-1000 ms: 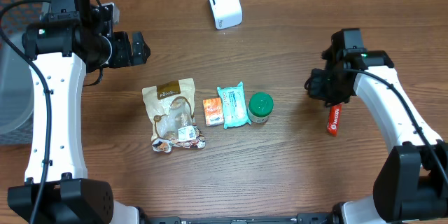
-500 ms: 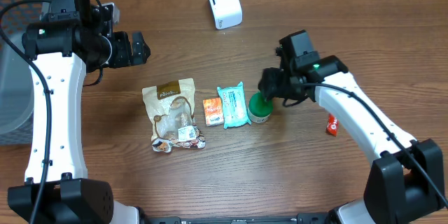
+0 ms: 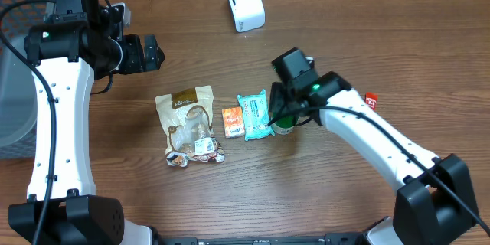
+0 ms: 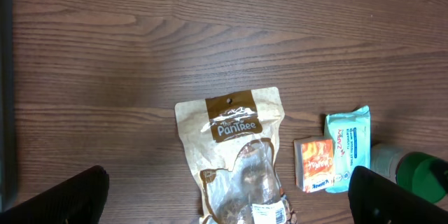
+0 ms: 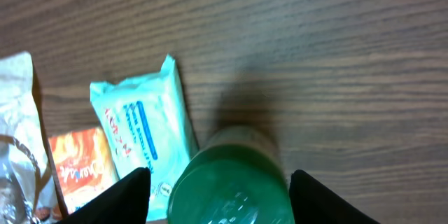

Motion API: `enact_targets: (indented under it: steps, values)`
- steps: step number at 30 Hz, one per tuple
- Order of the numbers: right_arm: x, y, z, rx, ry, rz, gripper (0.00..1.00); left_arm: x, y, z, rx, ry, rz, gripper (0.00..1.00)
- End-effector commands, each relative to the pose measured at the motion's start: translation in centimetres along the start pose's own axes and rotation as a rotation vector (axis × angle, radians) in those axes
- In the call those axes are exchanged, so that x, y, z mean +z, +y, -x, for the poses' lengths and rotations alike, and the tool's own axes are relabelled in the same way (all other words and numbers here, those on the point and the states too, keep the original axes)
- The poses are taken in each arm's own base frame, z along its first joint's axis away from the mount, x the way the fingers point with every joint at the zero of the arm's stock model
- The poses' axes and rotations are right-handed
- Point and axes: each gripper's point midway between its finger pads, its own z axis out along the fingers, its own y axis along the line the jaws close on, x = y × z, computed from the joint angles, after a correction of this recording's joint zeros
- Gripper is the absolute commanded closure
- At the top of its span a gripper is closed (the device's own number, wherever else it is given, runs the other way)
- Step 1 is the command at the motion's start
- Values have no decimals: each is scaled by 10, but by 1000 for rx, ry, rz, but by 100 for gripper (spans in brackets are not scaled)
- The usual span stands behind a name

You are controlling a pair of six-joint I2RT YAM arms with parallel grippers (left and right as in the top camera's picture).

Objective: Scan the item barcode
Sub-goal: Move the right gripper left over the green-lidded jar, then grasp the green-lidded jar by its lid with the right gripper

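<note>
The green-lidded jar (image 5: pixel 231 182) stands upright on the wooden table (image 3: pixel 344 31), at the right end of a short row of goods near the table's middle. In the overhead view it is mostly hidden under the right gripper (image 3: pixel 282 111). That gripper hangs directly over the jar with its claw spread: in the right wrist view one finger (image 5: pixel 115 196) stands to the left of the lid with a strip of teal wrapper showing between them. The other finger (image 5: pixel 325 196) stands close against the lid's right side, and whether it touches cannot be told. Nothing is clamped. Just left of the jar lies a teal wipes pack (image 3: pixel 255 115), its edge meeting the jar. Next to that is a small orange packet (image 3: pixel 233 122), and then a brown snack pouch (image 3: pixel 190 126) with a clear window, lying flat. The white scanner (image 3: pixel 245 4) sits well apart from the row at the far edge of the table. A small red item (image 3: pixel 371 99) lies to the right, beside the right arm. The left gripper (image 3: pixel 153 52) is held up and to the left of the pouch, its claw spread wide and holding nothing. A grey basket (image 3: pixel 15 61) sits at the table's left edge.
</note>
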Motion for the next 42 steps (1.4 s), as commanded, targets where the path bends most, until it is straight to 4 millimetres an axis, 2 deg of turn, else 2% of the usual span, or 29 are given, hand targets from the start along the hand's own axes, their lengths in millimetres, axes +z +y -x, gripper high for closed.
enact_targets:
  steps: [1,5,11,22,30,34,42]
  values:
    - [-1,1,2,0,-43,-71,33,3,3,-2,-4,9,5,0]
    - [4,-7,-1,-15,-66,-160,26,3,3,-2,-4,9,5,0]
    - [11,-8,-4,-22,-52,-172,16,3,3,-2,-4,9,5,0]
    - [27,-10,-21,-36,30,-192,16,3,3,-1,-4,9,5,0]
    - [25,-15,-33,-61,87,-205,19,3,3,-1,-4,9,5,0]
    - [25,-19,-35,-129,105,-211,20,3,3,-1,-4,9,5,0]
    - [24,-21,-36,-131,111,-220,19,3,3,-2,-4,9,5,0]
